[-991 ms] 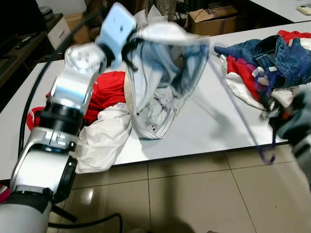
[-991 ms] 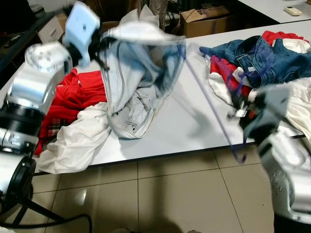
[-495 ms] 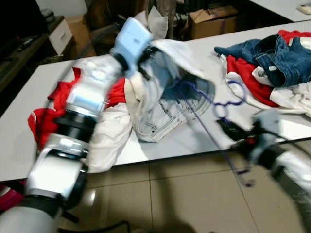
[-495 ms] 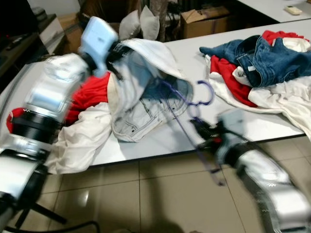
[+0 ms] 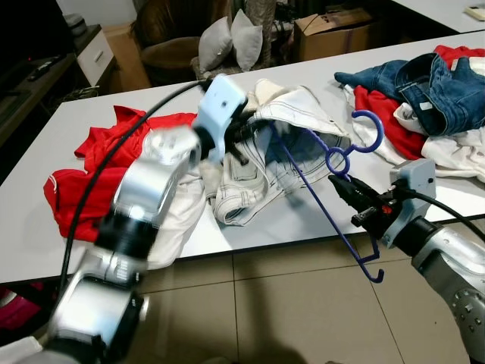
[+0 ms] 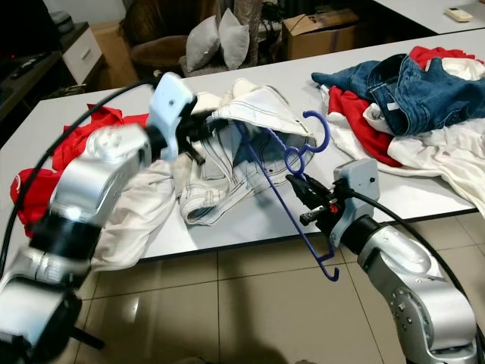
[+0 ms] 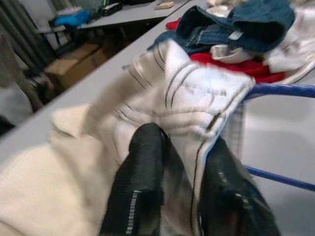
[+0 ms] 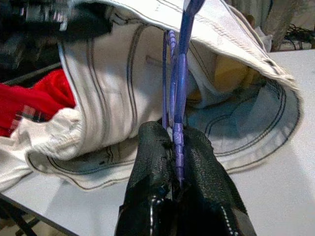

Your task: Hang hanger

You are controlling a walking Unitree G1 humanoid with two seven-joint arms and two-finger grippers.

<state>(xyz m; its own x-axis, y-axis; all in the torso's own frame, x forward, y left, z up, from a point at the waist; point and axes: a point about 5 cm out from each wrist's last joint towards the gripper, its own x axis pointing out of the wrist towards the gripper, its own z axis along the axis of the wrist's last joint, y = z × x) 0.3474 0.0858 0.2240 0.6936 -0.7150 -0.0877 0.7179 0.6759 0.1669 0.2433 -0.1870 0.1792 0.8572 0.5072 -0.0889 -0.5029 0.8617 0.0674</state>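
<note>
Right gripper [image 6: 297,186], nearest the floor-side edge of the white table [image 5: 318,216], has its two black fingers [image 8: 157,147] pinched together on the wire of the blue hanger [image 5: 333,205], close under the neck. From that grip the hook curls up just above, one arm of the hanger slopes down past the table edge, and the other runs away into the pale denim garment [image 5: 261,163]. Beyond it, the left gripper [image 5: 246,133] is clamped on a fold of that garment's white hem, holding the opening lifted off the table. Further back lie a red shirt [image 5: 91,171] on the robot's left and a heap of jeans [image 5: 420,80] on its right.

To my eye the job now is threading. The left side should keep the opening held high and taut, while the right slides the hanger's far arm deeper along the inside seam, slowly, so the wire tip does not snag on the stitching or drag the cloth.
</note>
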